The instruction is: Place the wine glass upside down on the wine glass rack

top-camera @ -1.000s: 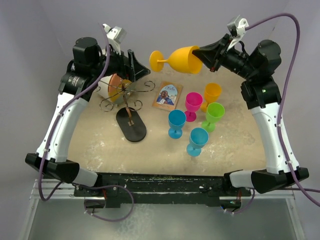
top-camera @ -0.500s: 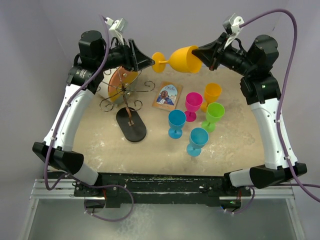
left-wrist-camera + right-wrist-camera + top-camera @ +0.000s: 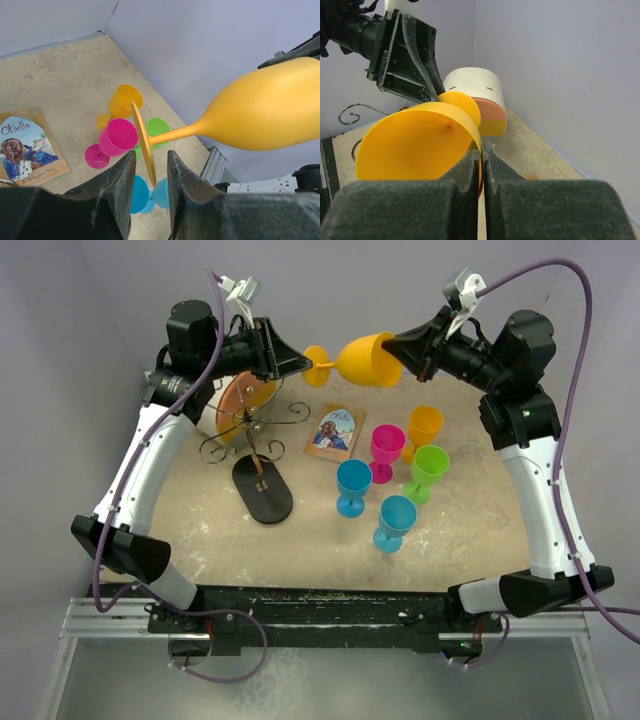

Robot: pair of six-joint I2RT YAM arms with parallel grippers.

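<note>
Gripper fingers hide part of wine glass [image 3: 260, 115] rim; white cylinder [image 3: 475, 82] partly behind glass.

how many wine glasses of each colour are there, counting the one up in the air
orange: 2, the held glass and the standing orange glass
pink: 1, the pink glass
green: 1, the green glass
blue: 2, the blue glasses
total: 6
</note>
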